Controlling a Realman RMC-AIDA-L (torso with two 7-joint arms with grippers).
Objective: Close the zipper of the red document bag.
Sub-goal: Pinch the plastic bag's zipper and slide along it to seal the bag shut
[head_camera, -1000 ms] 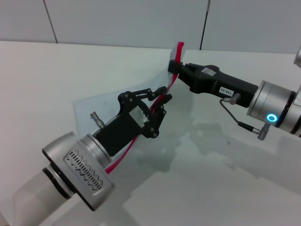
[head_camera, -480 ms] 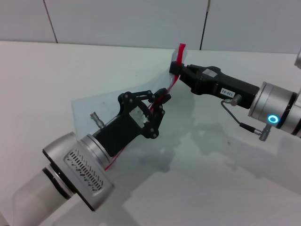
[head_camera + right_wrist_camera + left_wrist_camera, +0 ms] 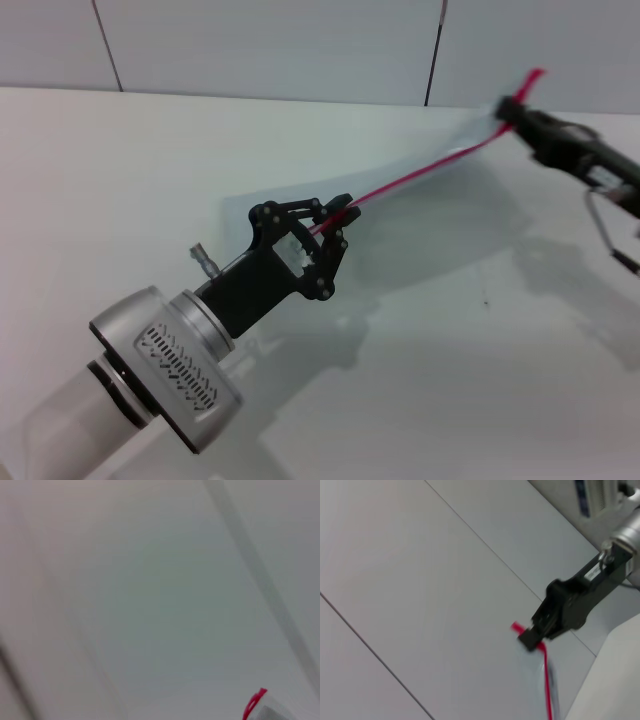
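The red document bag point(image 3: 400, 205) hangs stretched above the table between my two grippers, a pale translucent sheet. Its zipper point(image 3: 420, 172) is a thin red strip pulled taut in a straight line along the near edge. My left gripper point(image 3: 338, 214) is at the middle of the head view, shut on the near end of the zipper. My right gripper point(image 3: 512, 108) is far right at the back, blurred, shut on the far end with a red tip sticking out past it. The left wrist view shows the right gripper point(image 3: 534, 639) clamped on the red strip point(image 3: 547, 680). A red tip point(image 3: 253, 704) shows in the right wrist view.
The white table point(image 3: 450, 380) spreads under both arms. A grey panelled wall point(image 3: 260, 40) with dark seams rises behind it. The left arm's silver wrist point(image 3: 165, 365) fills the lower left.
My right gripper has swept quickly to the right with the zipper's end, and the curved, slack red edge is now a straight taut line. The left gripper has barely moved.
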